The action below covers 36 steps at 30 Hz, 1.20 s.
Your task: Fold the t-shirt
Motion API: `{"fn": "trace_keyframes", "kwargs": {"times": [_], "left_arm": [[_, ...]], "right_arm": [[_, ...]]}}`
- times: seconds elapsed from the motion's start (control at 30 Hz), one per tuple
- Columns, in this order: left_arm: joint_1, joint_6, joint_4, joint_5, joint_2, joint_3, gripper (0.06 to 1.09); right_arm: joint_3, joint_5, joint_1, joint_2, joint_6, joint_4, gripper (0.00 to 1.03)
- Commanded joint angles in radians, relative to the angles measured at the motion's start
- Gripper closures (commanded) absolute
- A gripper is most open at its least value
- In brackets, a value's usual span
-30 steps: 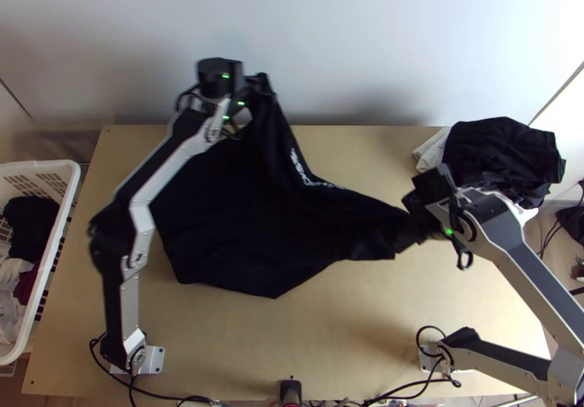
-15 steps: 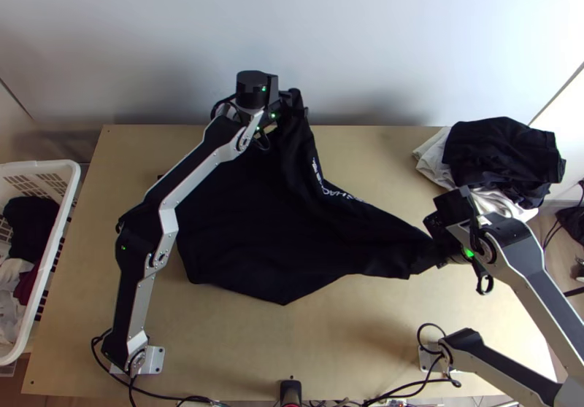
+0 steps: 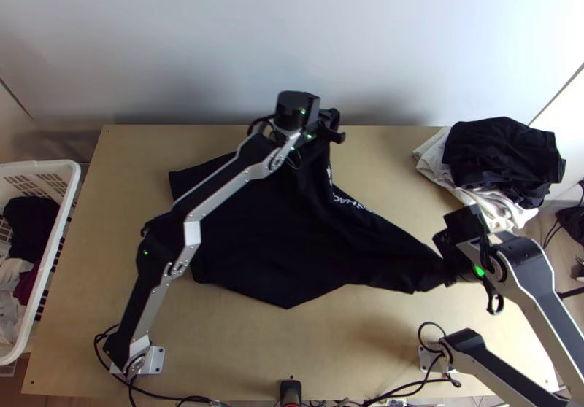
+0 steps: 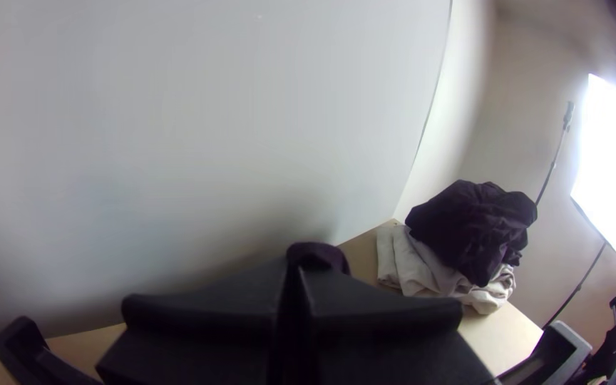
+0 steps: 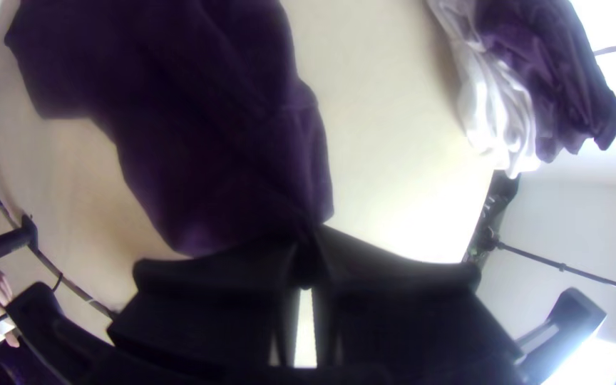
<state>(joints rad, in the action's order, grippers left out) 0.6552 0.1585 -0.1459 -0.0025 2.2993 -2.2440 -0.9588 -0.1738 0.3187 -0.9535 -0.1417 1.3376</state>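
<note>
Across the middle of the light wooden bench, the black fabric t-shirt with white lettering lies partly spread, partly gathered in folds. The silver-and-black left arm stretches toward the bench's far edge; the silver-and-black right arm bends sharply over its right side. Near the bench's far edge, the left gripper has its jaws pressed together on bunched shirt; toward its right side, the right gripper's jaws pinch an end.
</note>
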Motion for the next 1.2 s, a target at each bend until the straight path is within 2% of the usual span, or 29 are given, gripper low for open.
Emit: {"fn": "trace_keyframes", "kwargs": {"times": [0.0,0.2,0.3,0.37,0.47,0.53,0.57,0.73,0.8,0.93,1.03,1.07,1.17], "left_arm": [[0.037,-0.020,0.078,-0.070,0.081,-0.052,1.05],[0.050,-0.030,0.158,-0.137,0.120,-0.074,1.05],[0.050,-0.030,0.154,-0.146,0.135,-0.077,1.03],[0.054,-0.025,0.103,-0.131,0.120,-0.072,0.79],[0.060,-0.024,-0.017,-0.063,0.058,-0.052,0.37],[0.060,-0.016,-0.095,-0.037,0.003,-0.037,0.19],[0.058,-0.013,-0.139,-0.017,-0.031,-0.026,0.14],[0.035,-0.002,-0.408,0.091,-0.210,0.038,0.12],[0.018,-0.001,-0.529,0.099,-0.287,0.072,0.11],[-0.054,-0.024,-0.549,0.111,-0.505,0.294,0.11],[-0.134,-0.036,-0.564,0.191,-0.658,0.446,0.11],[-0.160,-0.047,-0.592,0.222,-0.710,0.495,0.11],[-0.213,-0.099,-0.687,0.240,-0.873,0.669,0.11]], "right_arm": [[0.071,0.003,0.000,0.085,0.011,0.069,1.00],[0.157,0.048,-0.003,0.182,0.027,0.173,1.00],[0.153,0.053,-0.017,0.197,0.028,0.175,1.00],[0.137,0.053,-0.029,0.196,0.028,0.158,1.00],[0.112,0.051,-0.038,0.187,0.028,0.132,1.00],[0.100,0.051,-0.040,0.177,0.028,0.120,1.00],[0.094,0.051,-0.041,0.174,0.028,0.117,1.00],[0.074,0.053,-0.047,0.162,0.030,0.103,1.00],[0.063,0.053,-0.047,0.159,0.030,0.100,1.00],[0.045,0.054,-0.047,0.139,0.034,0.098,1.00],[0.019,0.074,-0.046,0.122,0.039,0.092,1.00],[0.009,0.080,-0.044,0.119,0.040,0.089,1.00],[-0.017,0.094,-0.044,0.108,0.044,0.081,1.00]]}}
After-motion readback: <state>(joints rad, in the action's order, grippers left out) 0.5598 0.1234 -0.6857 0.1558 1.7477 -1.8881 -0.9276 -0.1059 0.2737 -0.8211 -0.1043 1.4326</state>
